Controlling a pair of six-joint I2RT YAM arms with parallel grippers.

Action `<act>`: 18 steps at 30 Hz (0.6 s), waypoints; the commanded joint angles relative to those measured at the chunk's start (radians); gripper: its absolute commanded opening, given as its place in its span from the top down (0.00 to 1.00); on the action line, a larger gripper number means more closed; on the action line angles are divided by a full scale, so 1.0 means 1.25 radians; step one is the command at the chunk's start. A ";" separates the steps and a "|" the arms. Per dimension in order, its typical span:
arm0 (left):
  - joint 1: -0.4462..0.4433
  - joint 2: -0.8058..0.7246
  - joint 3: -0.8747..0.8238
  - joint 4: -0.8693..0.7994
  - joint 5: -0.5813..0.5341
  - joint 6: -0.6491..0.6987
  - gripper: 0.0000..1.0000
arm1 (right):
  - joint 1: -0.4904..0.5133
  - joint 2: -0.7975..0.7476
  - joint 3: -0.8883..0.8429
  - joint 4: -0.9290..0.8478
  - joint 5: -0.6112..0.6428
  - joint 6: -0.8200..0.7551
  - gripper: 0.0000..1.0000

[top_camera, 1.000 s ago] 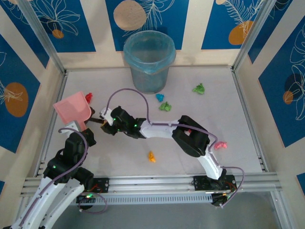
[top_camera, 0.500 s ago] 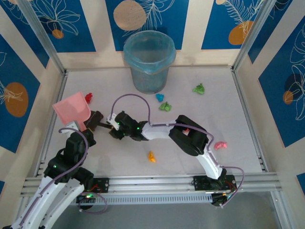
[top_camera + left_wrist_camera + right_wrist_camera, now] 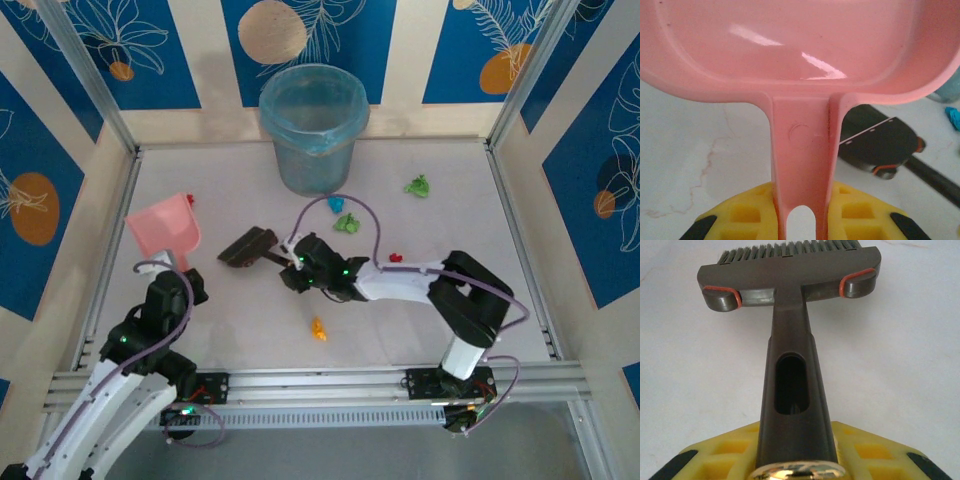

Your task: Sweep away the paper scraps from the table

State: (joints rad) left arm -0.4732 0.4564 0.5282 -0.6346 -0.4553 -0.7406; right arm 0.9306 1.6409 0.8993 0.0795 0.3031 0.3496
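Currently, left claw [image 3: 800, 217] clamped on dustpan [image 3: 790, 60], right claw [image 3: 796, 455] clamped on brush [image 3: 790, 277], paper scraps [image 3: 318, 328] scattered

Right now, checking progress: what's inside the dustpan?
The dustpan shows bare pink, no scraps; a red scrap lies just outside its far corner. Its back wall hides the deepest part.

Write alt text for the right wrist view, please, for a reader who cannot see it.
The right gripper is shut on the handle of a dark hand brush, its bristled head pointing away over the pale table.
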 commanded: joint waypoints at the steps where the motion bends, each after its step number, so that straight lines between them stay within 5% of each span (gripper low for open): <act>1: 0.007 0.029 -0.007 0.066 0.068 0.036 1.00 | -0.037 -0.084 -0.031 -0.033 -0.027 0.114 1.00; 7: 0.007 0.061 -0.009 0.090 0.115 0.038 1.00 | -0.121 -0.173 -0.034 -0.088 -0.141 0.235 1.00; 14: 0.005 0.274 0.052 0.115 0.348 0.060 1.00 | -0.206 -0.233 -0.008 -0.136 -0.241 0.335 1.00; 18: -0.030 0.345 0.057 0.113 0.409 0.064 1.00 | -0.251 -0.233 0.014 -0.172 -0.284 0.374 1.00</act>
State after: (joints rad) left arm -0.4862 0.8738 0.5705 -0.5041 -0.0654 -0.6884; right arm 0.6460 1.3724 0.8742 -0.1078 0.0353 0.7467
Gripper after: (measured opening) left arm 0.194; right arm 0.320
